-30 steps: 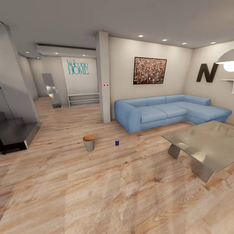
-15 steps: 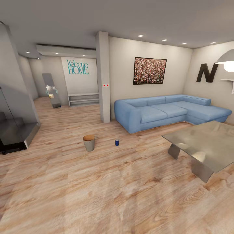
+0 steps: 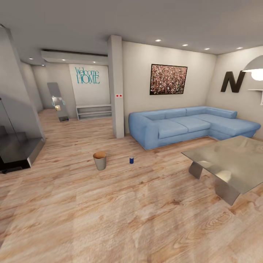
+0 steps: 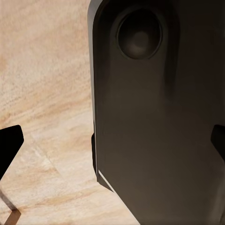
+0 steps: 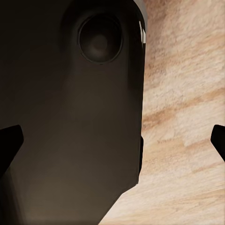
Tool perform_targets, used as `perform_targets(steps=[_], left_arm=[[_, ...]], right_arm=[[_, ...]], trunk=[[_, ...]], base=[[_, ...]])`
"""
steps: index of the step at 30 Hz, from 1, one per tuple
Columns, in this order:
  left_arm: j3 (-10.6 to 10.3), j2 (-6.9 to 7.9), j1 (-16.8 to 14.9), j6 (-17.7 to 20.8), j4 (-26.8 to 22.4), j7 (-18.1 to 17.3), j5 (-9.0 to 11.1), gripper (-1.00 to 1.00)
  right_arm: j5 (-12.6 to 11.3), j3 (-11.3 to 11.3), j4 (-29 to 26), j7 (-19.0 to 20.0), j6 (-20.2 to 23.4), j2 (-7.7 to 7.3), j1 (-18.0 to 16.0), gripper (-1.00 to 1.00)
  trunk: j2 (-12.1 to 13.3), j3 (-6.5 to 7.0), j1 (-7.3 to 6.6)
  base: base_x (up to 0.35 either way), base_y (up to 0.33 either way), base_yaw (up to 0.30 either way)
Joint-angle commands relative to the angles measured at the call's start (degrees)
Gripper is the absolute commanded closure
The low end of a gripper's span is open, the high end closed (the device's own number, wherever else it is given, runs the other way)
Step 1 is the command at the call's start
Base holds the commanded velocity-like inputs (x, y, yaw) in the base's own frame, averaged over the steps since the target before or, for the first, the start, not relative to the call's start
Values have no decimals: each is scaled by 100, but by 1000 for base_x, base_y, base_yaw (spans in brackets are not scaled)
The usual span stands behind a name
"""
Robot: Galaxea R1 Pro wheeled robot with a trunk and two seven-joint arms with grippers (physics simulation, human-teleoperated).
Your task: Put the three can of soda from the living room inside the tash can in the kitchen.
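Note:
In the head view a small dark blue can of soda (image 3: 131, 160) stands upright on the pale wood floor of the living room. The tash can (image 3: 99, 160), grey with a tan-brown rim, stands a short way to the can's left, apart from it. Both sit some distance ahead of me, in front of the light blue corner sofa (image 3: 190, 126). My left gripper (image 4: 112, 145) is open, its black fingertips (image 4: 9, 146) spread wide over the plank floor with nothing between them. My right gripper (image 5: 112, 140) is open too, fingertips (image 5: 9, 140) wide apart and holding nothing.
A grey low table (image 3: 230, 164) stands at the right front. A square pillar (image 3: 116, 87) rises left of the sofa, and a dark stair unit (image 3: 16, 146) lies at the far left. A hallway opens behind. A dark robot part (image 4: 154, 108) hangs close in both wrist views.

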Motion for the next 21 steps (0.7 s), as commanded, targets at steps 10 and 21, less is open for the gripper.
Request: perform_targets(steps=[10, 21], left_arm=[[0, 0, -1, 0, 0, 1, 0, -100], [0, 0, -2, 0, 0, 3, 0, -100]], right_arm=[[1, 2, 0, 0, 0, 0, 0, -100], [-1, 0, 0, 0, 4, 0, 0, -100]], trunk=[[0, 0, 0], [0, 0, 0]], base=[[0, 0, 0], [0, 0, 0]])
